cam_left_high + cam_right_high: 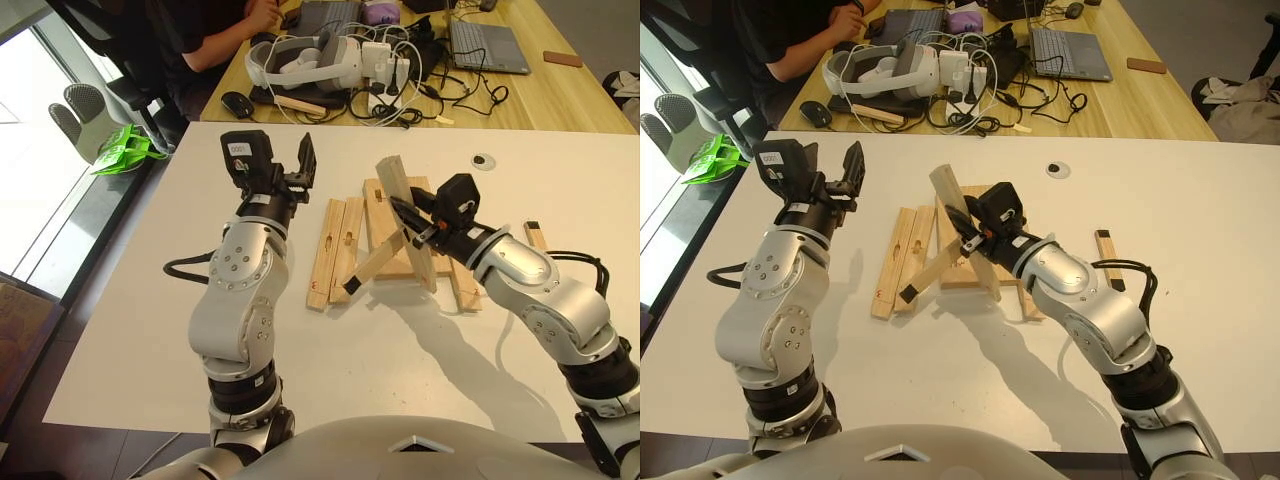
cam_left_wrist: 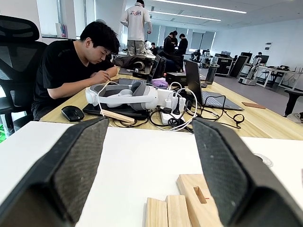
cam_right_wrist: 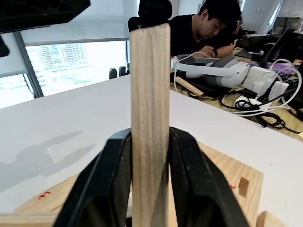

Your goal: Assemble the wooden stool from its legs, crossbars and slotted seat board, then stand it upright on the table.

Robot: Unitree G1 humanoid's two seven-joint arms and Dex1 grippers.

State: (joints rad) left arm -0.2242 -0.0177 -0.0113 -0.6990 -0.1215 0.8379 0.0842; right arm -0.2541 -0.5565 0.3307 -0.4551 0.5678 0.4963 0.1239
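— Where do the parts sit?
— Mid tabletop (image 1: 300,370), well apart from its edges. White surface runs wide on the near side and the right.
— The leg (image 1: 393,180)?
— Pale wood, tilted, top toward the far left, over the flat seat board (image 1: 378,225). The right gripper (image 1: 412,225) has its fingers clamped on it mid-length.
— And the left gripper (image 1: 278,158)?
— Raised beside two flat slats (image 1: 330,250), fingers wide apart, holding nothing.
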